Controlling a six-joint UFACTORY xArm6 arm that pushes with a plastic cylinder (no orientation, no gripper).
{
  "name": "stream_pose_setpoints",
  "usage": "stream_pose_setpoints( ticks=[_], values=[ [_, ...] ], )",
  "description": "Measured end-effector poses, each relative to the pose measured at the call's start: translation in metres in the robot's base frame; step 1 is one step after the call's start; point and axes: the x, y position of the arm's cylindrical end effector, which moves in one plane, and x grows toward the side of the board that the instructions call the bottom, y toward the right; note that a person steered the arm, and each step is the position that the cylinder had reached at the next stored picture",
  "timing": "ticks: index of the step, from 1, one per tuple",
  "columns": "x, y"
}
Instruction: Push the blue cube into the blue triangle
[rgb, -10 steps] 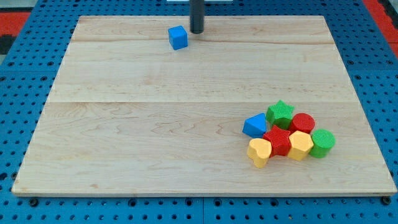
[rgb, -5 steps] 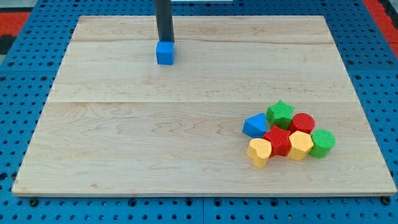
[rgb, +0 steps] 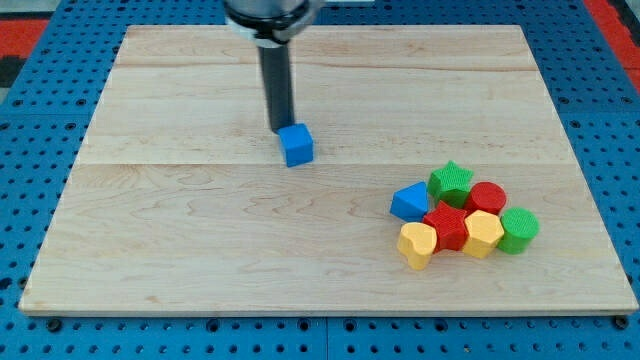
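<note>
The blue cube (rgb: 297, 145) sits on the wooden board near its middle, a little toward the view's top. My tip (rgb: 282, 130) touches the cube's upper-left side. The blue triangle (rgb: 408, 202) lies toward the view's lower right, at the left edge of a cluster of blocks, well apart from the cube.
The cluster holds a green star-like block (rgb: 451, 183), a red cylinder (rgb: 487, 197), a red block (rgb: 446, 226), a green cylinder (rgb: 518, 229), a yellow block (rgb: 483, 234) and a yellow heart-like block (rgb: 417, 244). The wooden board (rgb: 200, 240) lies on a blue pegboard.
My tip has swung from the cube's right to behind it and pushed it down and to the right, from near the board's top edge toward the middle. The cluster has not moved.
</note>
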Motion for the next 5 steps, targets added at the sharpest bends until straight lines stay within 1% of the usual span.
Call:
stream_pose_setpoints(
  ticks=[1,2,3,4,5],
  values=[
    [0.014,-0.019],
    [0.036,-0.019],
    [0.052,0.042],
    [0.033,0.031],
    [0.042,0.058]
  ],
)
